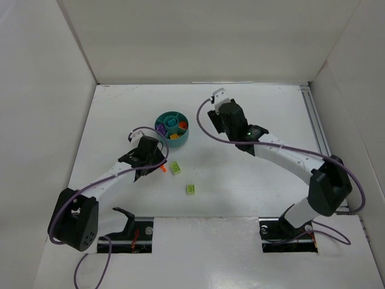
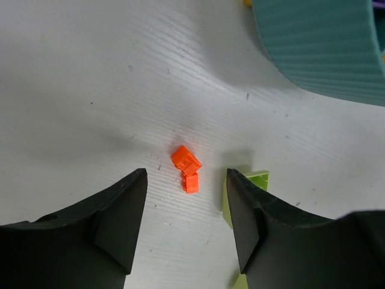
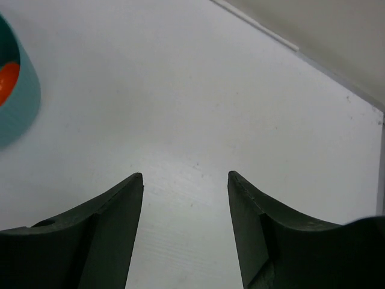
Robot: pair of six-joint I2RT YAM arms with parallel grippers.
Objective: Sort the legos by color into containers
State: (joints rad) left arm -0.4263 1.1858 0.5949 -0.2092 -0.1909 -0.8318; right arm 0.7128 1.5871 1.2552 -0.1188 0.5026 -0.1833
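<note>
Left hand (image 2: 185, 186), part open and empty, straddles the orange brick (image 2: 186, 167) on the bench (image 1: 240, 180) nearward of the dish (image 2: 319, 48); closing risks catching the lime brick (image 2: 257, 179) beside one finger (image 2: 252, 223); right hand (image 3: 185, 180) open, empty.

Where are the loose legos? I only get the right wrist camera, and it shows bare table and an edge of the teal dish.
Observer: Three lie on the table, on the near side of the dish: an orange piece, a lime green brick beside it, and a second lime green brick nearer still.
Operator: Is either arm at them?
Observer: The left gripper hangs over the orange piece, jaws open on either side, not touching it.
Operator: What's in the dish?
Observer: Purple bricks in one wedge, an orange brick in another.
</note>
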